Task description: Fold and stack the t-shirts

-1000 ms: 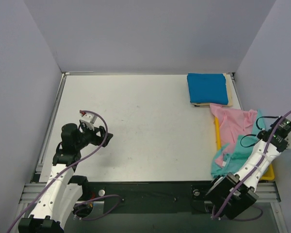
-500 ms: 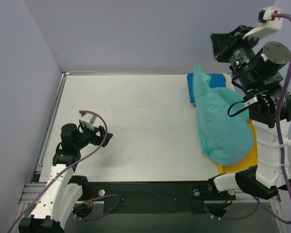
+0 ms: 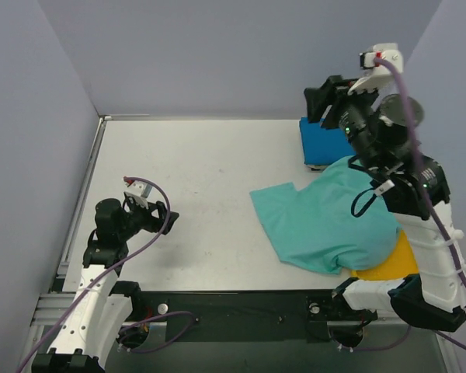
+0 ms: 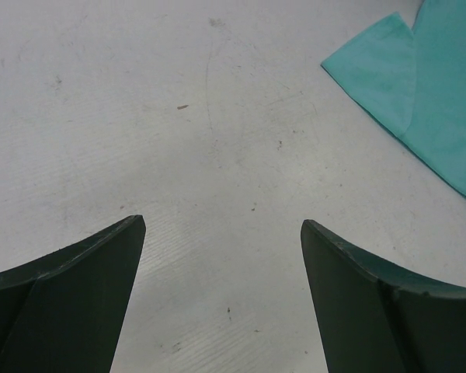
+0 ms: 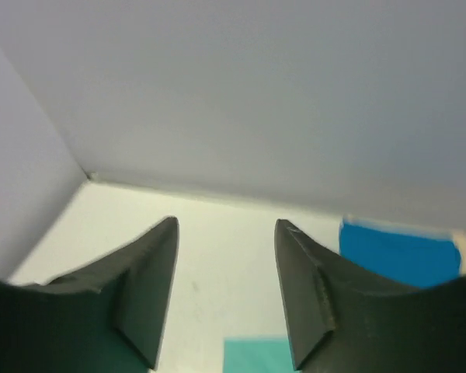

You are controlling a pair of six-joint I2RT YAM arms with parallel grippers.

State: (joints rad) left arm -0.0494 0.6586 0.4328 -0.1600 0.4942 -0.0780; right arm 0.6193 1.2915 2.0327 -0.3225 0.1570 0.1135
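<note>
Top external: fixed high behind arm bases, looking down over whole white tabletop [image 3: 202,171]. Left wrist: low, close, tilted down past left claw [image 4: 223,224]; sharing edge of spread teal-green cloth t-shirt [image 4: 435,101] with top view. Right wrist: held high, facing grey back wall [image 5: 256,93] past right claw [image 5: 226,223]; sharing folded deep blue cloth t-shirt [image 5: 400,252] with top view.

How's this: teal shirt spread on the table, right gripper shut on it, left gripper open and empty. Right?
No. The right gripper is open, not shut on the teal shirt: the right wrist view shows nothing between its jaws. The rest holds: shirt spread, left gripper open and empty.
</note>
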